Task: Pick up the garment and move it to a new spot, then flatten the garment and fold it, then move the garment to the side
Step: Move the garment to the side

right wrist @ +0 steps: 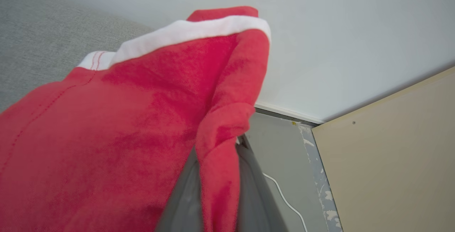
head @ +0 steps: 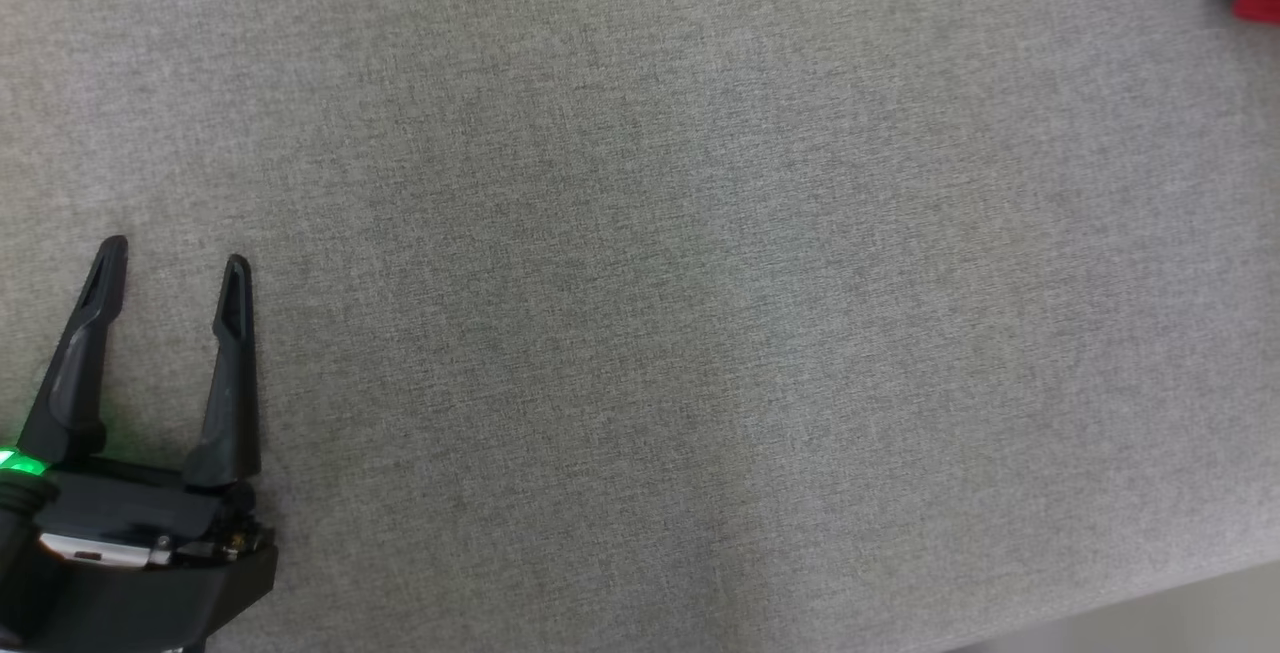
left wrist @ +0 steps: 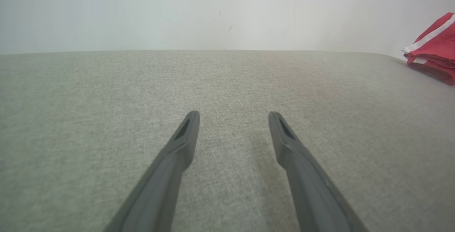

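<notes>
Over grey cloth surface (head: 640, 293), red garment (right wrist: 124, 118) sits pinched between right jaws.

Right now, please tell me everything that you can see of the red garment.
The garment is red, soft fleece-like cloth with a white band along one edge. It looks folded in layers and lies at the far right end of the grey fabric surface. The right gripper is shut on a fold of it.
</notes>
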